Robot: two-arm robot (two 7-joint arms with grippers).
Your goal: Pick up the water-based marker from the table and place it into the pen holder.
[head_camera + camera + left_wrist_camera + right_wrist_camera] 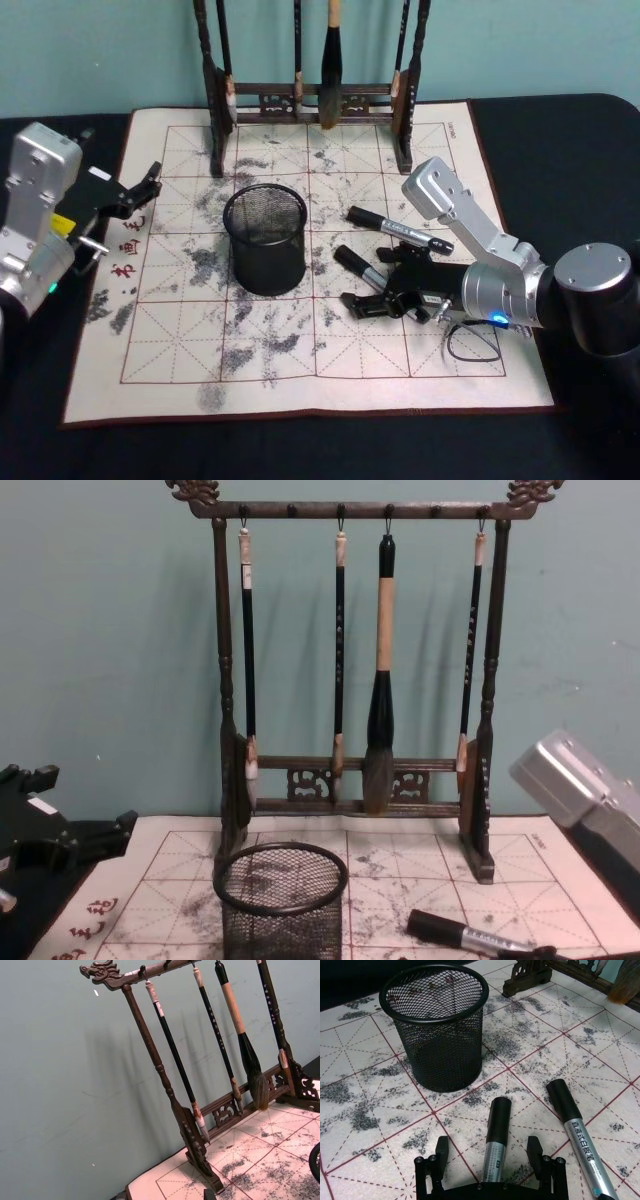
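The pen holder point(265, 238), a round black mesh cup, stands upright near the middle of the calligraphy mat; it also shows as pen holder point(436, 1025) and pen holder point(280, 902). A water-based marker point(360, 268) with a black cap and silver barrel lies flat to its right. My right gripper point(372, 285) is low over the mat and open, one finger on each side of that marker point(496, 1132) without closing on it. My left gripper point(143, 188) rests open at the mat's left edge, holding nothing.
A second, longer marker point(398, 231) with printed lettering lies just beyond the first, also seen as marker point(578, 1135). A tall dark wooden brush rack point(310, 100) with hanging brushes stands at the mat's back edge. The ink-stained mat point(200, 350) covers a black table.
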